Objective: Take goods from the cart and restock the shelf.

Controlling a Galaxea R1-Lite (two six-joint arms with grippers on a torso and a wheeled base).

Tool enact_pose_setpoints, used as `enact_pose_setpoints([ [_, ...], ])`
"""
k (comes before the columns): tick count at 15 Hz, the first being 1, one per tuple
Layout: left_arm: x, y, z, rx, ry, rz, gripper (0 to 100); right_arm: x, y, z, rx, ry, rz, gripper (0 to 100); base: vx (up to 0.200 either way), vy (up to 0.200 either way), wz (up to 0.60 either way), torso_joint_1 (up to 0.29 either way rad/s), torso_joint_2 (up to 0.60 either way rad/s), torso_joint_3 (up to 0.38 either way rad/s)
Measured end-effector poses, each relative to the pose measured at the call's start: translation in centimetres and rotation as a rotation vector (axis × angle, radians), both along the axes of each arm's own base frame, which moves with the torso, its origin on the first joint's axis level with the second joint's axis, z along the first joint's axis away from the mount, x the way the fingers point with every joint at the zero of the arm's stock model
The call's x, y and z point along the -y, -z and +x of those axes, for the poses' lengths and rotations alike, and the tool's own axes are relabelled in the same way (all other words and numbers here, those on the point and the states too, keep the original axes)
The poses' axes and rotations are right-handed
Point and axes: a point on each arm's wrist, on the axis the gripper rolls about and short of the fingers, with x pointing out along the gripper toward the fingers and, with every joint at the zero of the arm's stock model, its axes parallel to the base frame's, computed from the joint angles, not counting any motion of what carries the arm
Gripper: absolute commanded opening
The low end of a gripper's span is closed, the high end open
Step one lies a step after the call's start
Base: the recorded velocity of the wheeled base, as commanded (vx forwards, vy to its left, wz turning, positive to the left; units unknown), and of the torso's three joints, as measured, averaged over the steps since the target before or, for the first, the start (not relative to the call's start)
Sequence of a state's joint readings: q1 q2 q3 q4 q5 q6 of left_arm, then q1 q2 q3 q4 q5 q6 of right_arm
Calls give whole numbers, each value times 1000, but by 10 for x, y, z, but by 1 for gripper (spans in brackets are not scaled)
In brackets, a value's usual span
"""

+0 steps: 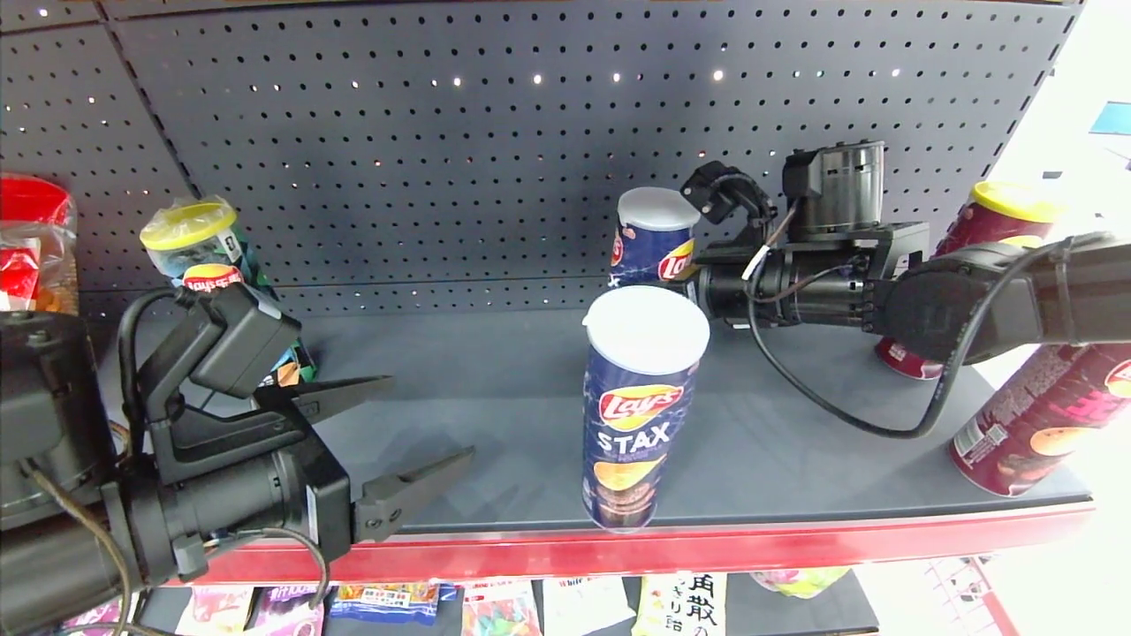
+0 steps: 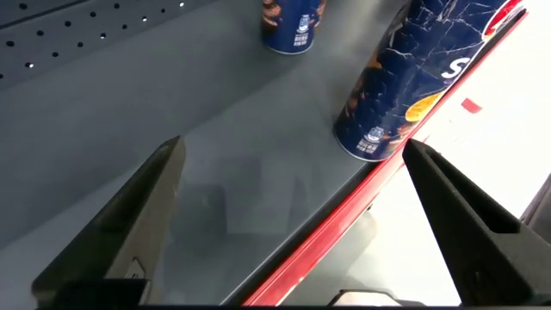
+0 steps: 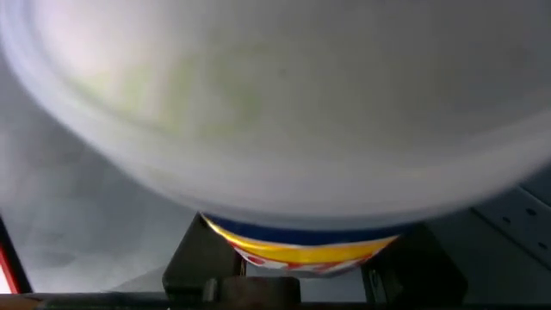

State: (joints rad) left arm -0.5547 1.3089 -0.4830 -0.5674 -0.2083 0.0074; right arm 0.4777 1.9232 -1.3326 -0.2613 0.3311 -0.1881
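Note:
Two blue chip cans with white lids stand on the grey shelf (image 1: 495, 397). The front can (image 1: 636, 415) (image 2: 413, 77) is upright near the red front edge. Behind it, close to the pegboard, the rear can (image 1: 652, 238) (image 2: 293, 26) has my right gripper (image 1: 685, 265) (image 3: 306, 258) shut on its side, reaching in from the right. In the right wrist view its white lid (image 3: 275, 95) is very close, with the fingers hugging the can body. My left gripper (image 1: 428, 420) (image 2: 293, 146) is wide open and holds nothing, low over the shelf's front left, to the left of the front can.
A dark red can (image 1: 1016, 230) stands at the back right and another (image 1: 1043, 424) leans at the right end. A yellow-lidded can (image 1: 199, 243) and a red package (image 1: 31, 238) are at the left. The pegboard (image 1: 530, 132) closes the back. Packets (image 1: 583, 605) lie on the lower shelf.

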Motion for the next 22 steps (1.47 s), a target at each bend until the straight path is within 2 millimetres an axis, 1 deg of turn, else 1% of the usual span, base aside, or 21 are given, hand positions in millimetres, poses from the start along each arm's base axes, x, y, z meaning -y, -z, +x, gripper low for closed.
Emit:
enact_pose_setpoints([
  [2,0,2,-1,-5,2,3,100,0,2,0,-3,3,-2,0,0,0,0,0,0,0],
  [3,-1,3,-1,-7,2,6,100,0,2,-1,-6,5,-4,100,0,0,0,0,0,0],
  [6,-1,4,-1,-9,3,7,100,0,2,-3,-22,22,1,100,0,0,0,0,0,0],
  [9,0,4,-1,-10,4,10,100,6,-1,-11,-27,47,2,100,0,0,0,0,0,0],
  [12,1,5,2,-12,6,17,100,20,0,-33,-44,94,-21,100,0,0,0,0,0,0],
  [16,5,9,7,10,36,69,100,47,4,-63,-66,188,-54,100,0,0,0,0,0,0],
  [19,10,10,14,4,49,79,100,67,10,-94,-91,211,-64,100,0,0,0,0,0,0],
  [22,16,11,24,-3,53,90,100,82,15,-126,-99,214,-67,100,0,0,0,0,0,0],
])
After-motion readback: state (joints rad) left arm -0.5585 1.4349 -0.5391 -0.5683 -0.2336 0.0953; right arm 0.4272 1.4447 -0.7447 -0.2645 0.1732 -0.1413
